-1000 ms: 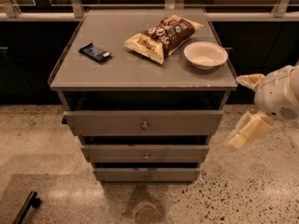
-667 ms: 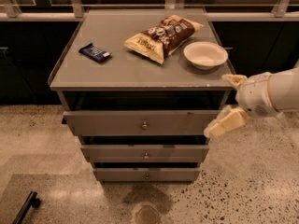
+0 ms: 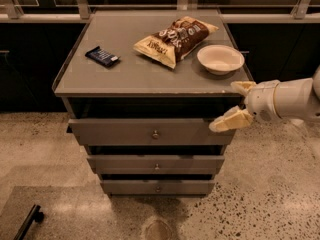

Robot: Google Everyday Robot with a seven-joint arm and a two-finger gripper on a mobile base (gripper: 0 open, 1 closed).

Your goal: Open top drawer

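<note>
The top drawer [image 3: 120,132] is a wide grey front with a small round metal knob [image 3: 155,133] at its centre, directly under the cabinet top. It stands out a little from the cabinet, with a dark gap above it. My gripper [image 3: 229,105] reaches in from the right at the drawer's right end, near the cabinet's front right corner. Its two cream fingers [image 3: 231,120] are spread apart and hold nothing. It is well to the right of the knob.
Two narrower grey drawers [image 3: 156,164] with knobs sit below. On the cabinet top [image 3: 125,74] lie a dark bar wrapper [image 3: 102,56], a chip bag [image 3: 175,40] and a white bowl [image 3: 220,59]. Speckled floor surrounds the cabinet. A dark counter runs behind.
My gripper has moved left and down, from beside the cabinet to the top drawer's right end. The drawers have not moved.
</note>
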